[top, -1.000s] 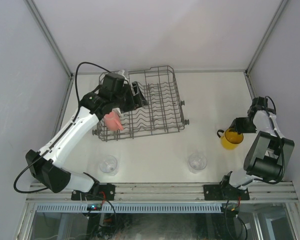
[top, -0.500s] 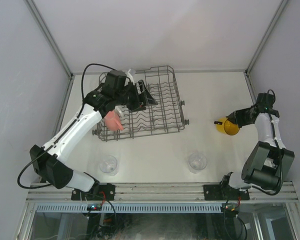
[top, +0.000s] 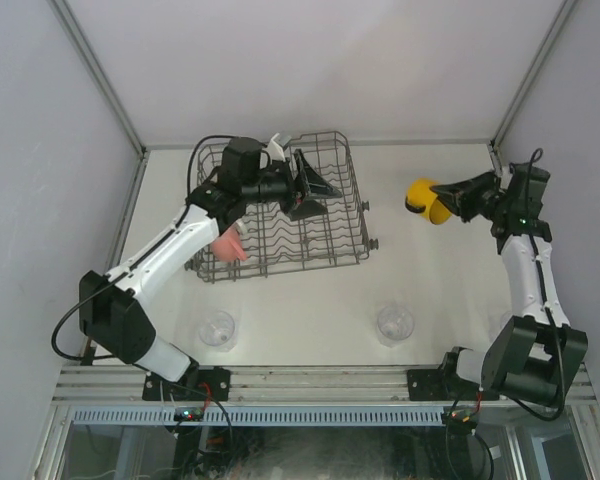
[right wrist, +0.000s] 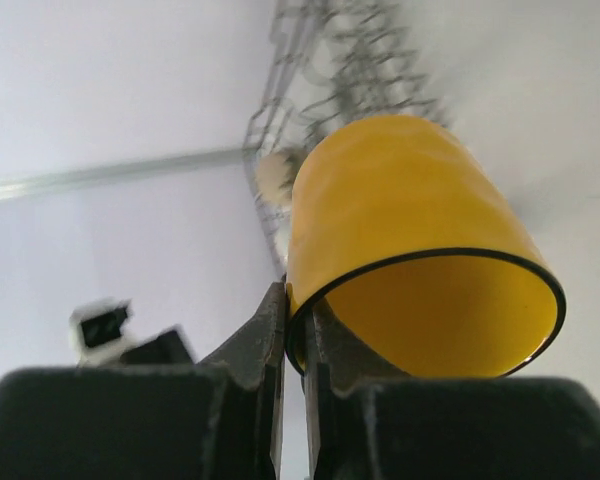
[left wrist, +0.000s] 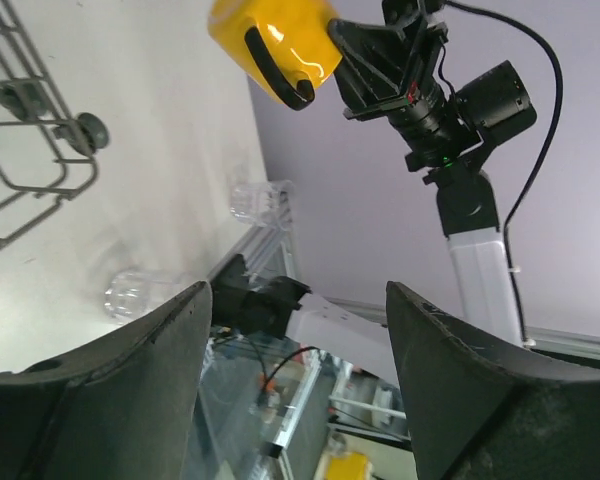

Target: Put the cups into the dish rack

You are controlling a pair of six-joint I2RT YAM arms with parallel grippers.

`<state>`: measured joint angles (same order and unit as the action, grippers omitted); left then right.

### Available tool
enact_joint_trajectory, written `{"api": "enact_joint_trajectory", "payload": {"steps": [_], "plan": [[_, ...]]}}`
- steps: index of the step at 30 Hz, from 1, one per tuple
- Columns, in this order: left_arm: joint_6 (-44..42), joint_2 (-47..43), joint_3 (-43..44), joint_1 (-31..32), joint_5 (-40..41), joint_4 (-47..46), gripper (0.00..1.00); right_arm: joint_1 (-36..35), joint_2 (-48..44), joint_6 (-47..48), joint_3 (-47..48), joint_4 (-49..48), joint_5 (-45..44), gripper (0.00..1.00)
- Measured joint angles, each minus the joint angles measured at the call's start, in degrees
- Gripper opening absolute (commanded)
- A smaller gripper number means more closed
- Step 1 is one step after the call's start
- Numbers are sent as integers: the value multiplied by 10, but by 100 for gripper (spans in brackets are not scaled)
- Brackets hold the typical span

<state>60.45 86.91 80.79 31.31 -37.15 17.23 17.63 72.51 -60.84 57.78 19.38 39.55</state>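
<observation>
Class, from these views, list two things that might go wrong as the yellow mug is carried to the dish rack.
1. The right gripper pinches only the rim of the yellow mug, which hangs tipped sideways in the air; it might slip out.
2. The left gripper hovers open over the dish rack; the arms might collide there.

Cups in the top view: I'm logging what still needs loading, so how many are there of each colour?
Pink cup: 1
Yellow mug: 1
Clear glass tumblers: 3
Total: 5 cups visible; the left arm hides part of the dish rack.
</observation>
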Motion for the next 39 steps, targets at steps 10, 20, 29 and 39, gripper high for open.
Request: {"api": "enact_joint_trajectory", "payload": {"steps": [10, 20, 29, 39], "plan": [[98, 29, -27, 7, -54, -128, 74, -177, -7, -92, 0, -218, 67, 0], [113, 35, -27, 11, -53, -151, 67, -259, -4, -137, 0, -322, 54, 0], [146, 46, -27, 23, -54, -195, 53, -290, 15, -149, 0, -361, 33, 0], [180, 56, -27, 20, -54, -213, 34, -319, 30, -164, 0, -408, 0, 0]]}}
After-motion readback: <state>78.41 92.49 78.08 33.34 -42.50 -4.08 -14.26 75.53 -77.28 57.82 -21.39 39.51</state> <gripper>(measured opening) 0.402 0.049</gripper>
